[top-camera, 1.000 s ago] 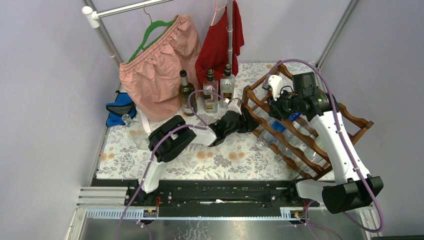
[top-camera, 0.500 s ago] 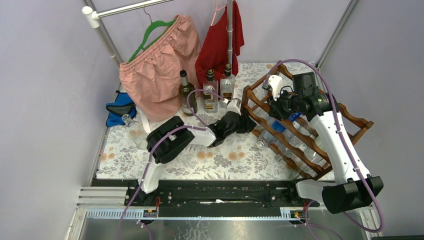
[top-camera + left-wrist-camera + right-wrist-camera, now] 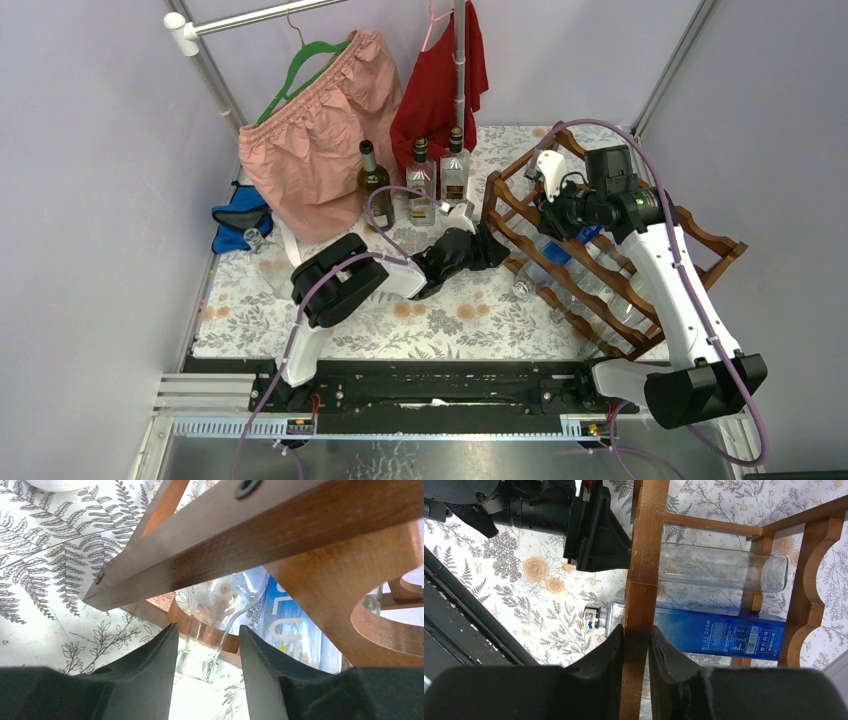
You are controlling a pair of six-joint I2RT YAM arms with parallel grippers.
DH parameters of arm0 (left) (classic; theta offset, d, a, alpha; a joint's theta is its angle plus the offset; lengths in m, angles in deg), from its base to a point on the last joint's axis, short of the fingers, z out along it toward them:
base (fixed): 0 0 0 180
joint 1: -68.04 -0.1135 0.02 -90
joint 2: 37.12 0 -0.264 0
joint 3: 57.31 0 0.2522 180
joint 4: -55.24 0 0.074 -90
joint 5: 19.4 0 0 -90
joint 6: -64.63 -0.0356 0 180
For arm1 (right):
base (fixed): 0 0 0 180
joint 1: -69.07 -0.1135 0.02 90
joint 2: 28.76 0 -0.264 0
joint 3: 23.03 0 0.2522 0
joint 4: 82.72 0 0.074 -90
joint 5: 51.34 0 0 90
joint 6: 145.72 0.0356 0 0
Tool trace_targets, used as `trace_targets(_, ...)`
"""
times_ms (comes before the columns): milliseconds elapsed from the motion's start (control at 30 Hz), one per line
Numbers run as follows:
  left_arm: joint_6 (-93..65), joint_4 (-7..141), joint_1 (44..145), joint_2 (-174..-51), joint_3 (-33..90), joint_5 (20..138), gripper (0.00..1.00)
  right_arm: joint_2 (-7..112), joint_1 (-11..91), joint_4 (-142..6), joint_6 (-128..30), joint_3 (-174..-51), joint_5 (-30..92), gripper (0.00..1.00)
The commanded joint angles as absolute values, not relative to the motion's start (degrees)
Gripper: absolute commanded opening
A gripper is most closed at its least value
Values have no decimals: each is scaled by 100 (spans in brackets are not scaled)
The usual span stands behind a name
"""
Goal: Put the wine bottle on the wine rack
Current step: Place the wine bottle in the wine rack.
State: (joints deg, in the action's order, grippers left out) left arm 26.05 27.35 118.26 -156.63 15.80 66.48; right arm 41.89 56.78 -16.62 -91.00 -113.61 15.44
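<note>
Right gripper [image 3: 636,635]: clamped hard on a wooden cross rail of the wine rack [image 3: 300,530], 1 finger each side. Reads as a bracing hold, to stop the light frame skating over the floral table [image 3: 330,320].
Left gripper [image 3: 207,632]: fingers part open, gripping nothing, low at the rack's front corner and aimed straight into the frame.
Clear bottle [image 3: 719,566]: on its side across the scalloped rails, neck pointing out at the left gripper, just past its fingertips. No contact with the fingers apparent.
Blue-labelled bottle [image 3: 719,630]: lying parallel in the next cradle, cap facing the same way.
Why sideways: curved cut-outs shaped to cradle a round body, so no rolling.
Row of 3 bottles [image 3: 420,182]: upright at the back of the table, well apart from both grippers.
Stage, as a judgement: placement all but done, with the clear bottle resting on the rack.
Next call: straight back along the neck's line with the left, then the right clamp eased off.
Risk: clipping the neck or a rail on the way out and nudging the bottle from its cradle.
</note>
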Motion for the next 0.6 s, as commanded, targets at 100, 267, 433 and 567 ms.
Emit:
trace_targets(100,2570,2891,11848,-15394,1587,6257,51,4261,5483,-1061,-9201,-11089,596,2)
trace_targets(267,2407,2866,11858,-15222,1481,6273,52,4287,5483,-1075,-9203,-11075,579,2)
trace_targets(433,2255,3017,11879,-14996,1375,6151,56,4309,5485,-1092,-9197,-11055,553,2)
trace_targets(567,2159,3191,11924,-14750,1155,5953,55,4314,5485,-1094,-9197,-11062,562,2)
